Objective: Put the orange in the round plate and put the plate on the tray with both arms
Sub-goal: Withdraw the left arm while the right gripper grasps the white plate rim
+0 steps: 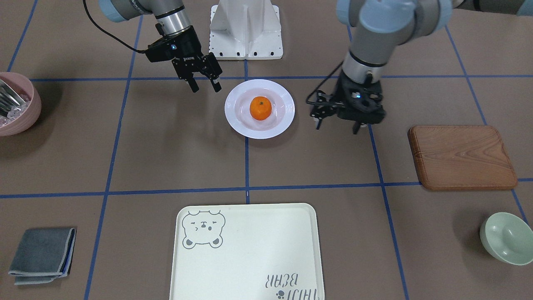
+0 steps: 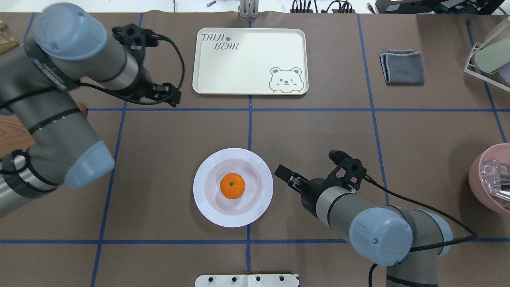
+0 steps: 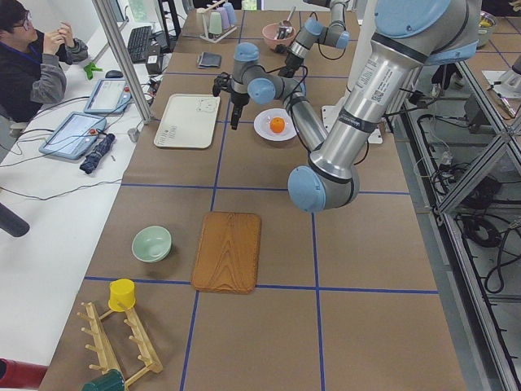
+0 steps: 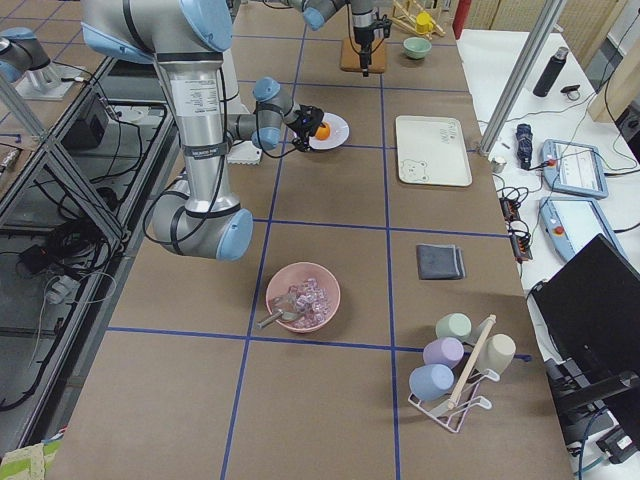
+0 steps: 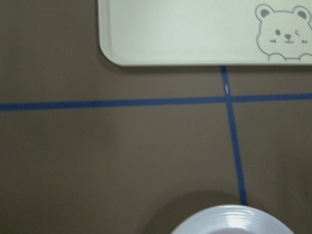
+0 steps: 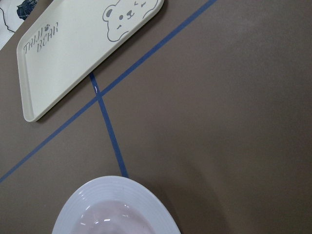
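Note:
The orange (image 1: 260,108) sits in the middle of the white round plate (image 1: 283,100), which rests on the table. My right gripper (image 1: 205,87) hovers open and holds nothing, just off the plate's rim on the pink bowl's side. My left gripper (image 1: 338,126) hangs above the table a short way off the plate's other side, fingers apart and holding nothing. The cream tray (image 1: 250,250) with the bear drawing lies bare across the blue line from the plate. The left wrist view shows the tray (image 5: 195,29) and the plate's rim (image 5: 231,222), and so does the right wrist view, with tray (image 6: 73,53) and plate (image 6: 112,204).
A brown wooden board (image 1: 462,158) and a pale green bowl (image 1: 506,238) lie on my left side. A pink bowl (image 1: 16,104) with clear pieces and a folded grey cloth (image 1: 41,255) lie on my right. A person (image 3: 32,57) sits beyond the table's far edge.

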